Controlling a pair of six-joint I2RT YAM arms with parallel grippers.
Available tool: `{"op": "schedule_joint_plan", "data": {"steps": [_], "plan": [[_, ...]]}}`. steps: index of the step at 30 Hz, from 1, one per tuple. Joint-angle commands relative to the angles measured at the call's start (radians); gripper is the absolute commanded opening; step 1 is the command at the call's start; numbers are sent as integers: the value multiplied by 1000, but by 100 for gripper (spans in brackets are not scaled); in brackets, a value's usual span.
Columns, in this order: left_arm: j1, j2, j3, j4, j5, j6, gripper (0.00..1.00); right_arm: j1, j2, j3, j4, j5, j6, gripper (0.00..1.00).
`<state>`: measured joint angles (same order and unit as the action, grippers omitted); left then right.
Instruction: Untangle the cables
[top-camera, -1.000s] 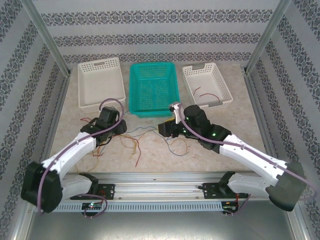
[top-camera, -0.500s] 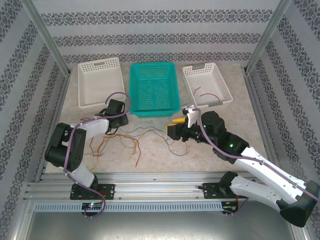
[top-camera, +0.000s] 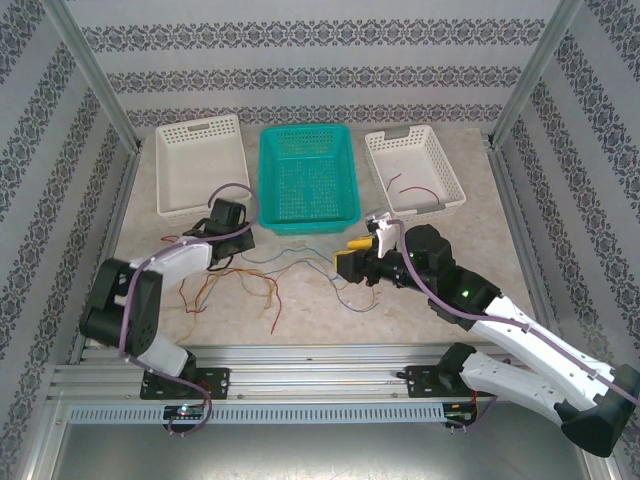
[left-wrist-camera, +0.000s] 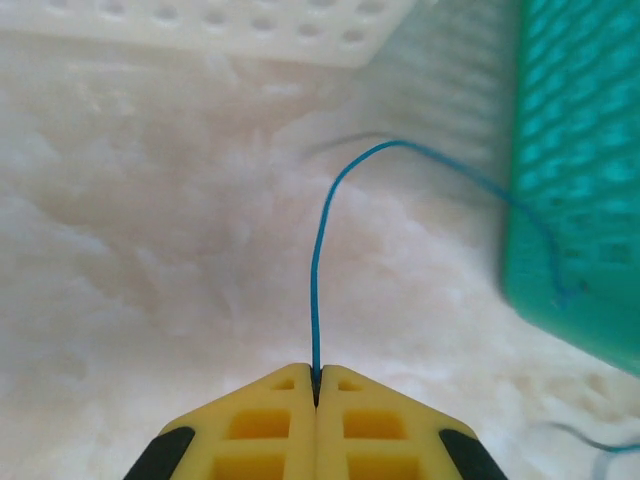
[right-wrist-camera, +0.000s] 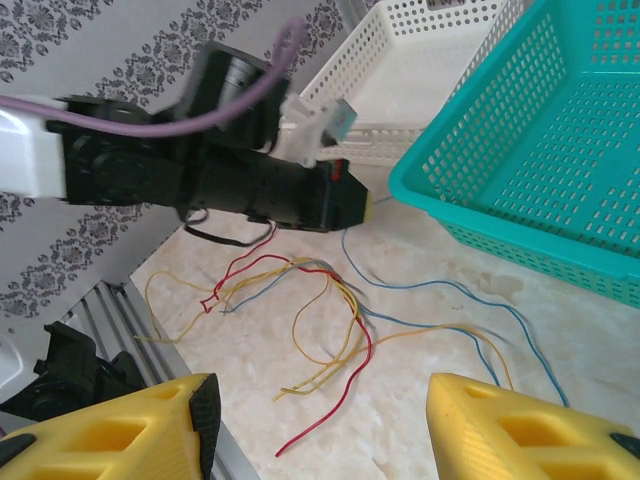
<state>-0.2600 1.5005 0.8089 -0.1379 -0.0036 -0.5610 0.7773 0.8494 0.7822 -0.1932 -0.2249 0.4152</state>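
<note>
The cables (top-camera: 265, 278) lie as a loose tangle of thin red, yellow and blue wires on the marble table, between the two arms. My left gripper (top-camera: 240, 238) sits just in front of the teal basket's left corner. In the left wrist view its yellow jaws (left-wrist-camera: 316, 385) are pressed together on a blue cable (left-wrist-camera: 325, 210), which arcs up and right to the basket wall. My right gripper (top-camera: 345, 255) hovers over the tangle's right side. In the right wrist view it (right-wrist-camera: 320, 400) stands open and empty above the red cable (right-wrist-camera: 355, 375) and yellow cable (right-wrist-camera: 320, 330).
A teal mesh basket (top-camera: 305, 225) stands at the back centre, with a white basket (top-camera: 200, 165) to its left. Another white basket (top-camera: 440, 205) at the back right holds a red wire (top-camera: 410, 185). An aluminium rail (top-camera: 320, 365) runs along the near edge.
The left gripper has come down and closed on the blue cable. The right gripper has shifted a little to the right and stays open.
</note>
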Motion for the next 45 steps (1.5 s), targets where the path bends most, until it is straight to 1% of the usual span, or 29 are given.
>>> {"op": "schedule_joint_plan", "data": {"steps": [1, 4, 8, 11, 14, 16, 18, 21, 25, 30, 34, 39, 42, 45], "plan": [[5, -161, -11, -132, 31, -24, 0, 13, -18, -11, 11, 3, 7, 57], [4, -318, 4, -253, 33, -25, 0, 14, -24, -15, 19, 0, 14, 57], [5, -493, 116, -430, 29, 5, 0, 14, -20, -16, 26, -4, 22, 57], [6, -565, 264, -541, 7, 42, 0, 16, -9, -11, 34, -13, 25, 57], [6, -576, 461, -623, -24, 94, 0, 16, 3, -3, 36, -17, 28, 57], [6, -554, 606, -660, -56, 134, 0, 17, 8, 1, 37, -24, 32, 57], [6, -515, 755, -676, -111, 192, 0, 17, 11, 6, 36, -25, 33, 57], [5, -444, 937, -661, -180, 266, 0, 20, 15, 14, 31, -23, 34, 57], [5, -343, 1105, -605, -251, 346, 0, 20, 28, 29, 29, -31, 34, 57], [11, -235, 1159, -421, -357, 479, 0, 19, 58, 63, 11, -40, 17, 57], [44, -134, 1212, -329, -394, 550, 0, 19, 86, 98, -18, -44, -12, 57], [136, -24, 1227, -248, -367, 522, 0, 19, 125, 140, -53, -37, -55, 57], [193, 55, 1269, -265, -343, 480, 0, 19, 146, 156, -67, -37, -80, 57], [231, 126, 1303, -286, -312, 453, 0, 19, 166, 166, -70, -36, -96, 57]]}}
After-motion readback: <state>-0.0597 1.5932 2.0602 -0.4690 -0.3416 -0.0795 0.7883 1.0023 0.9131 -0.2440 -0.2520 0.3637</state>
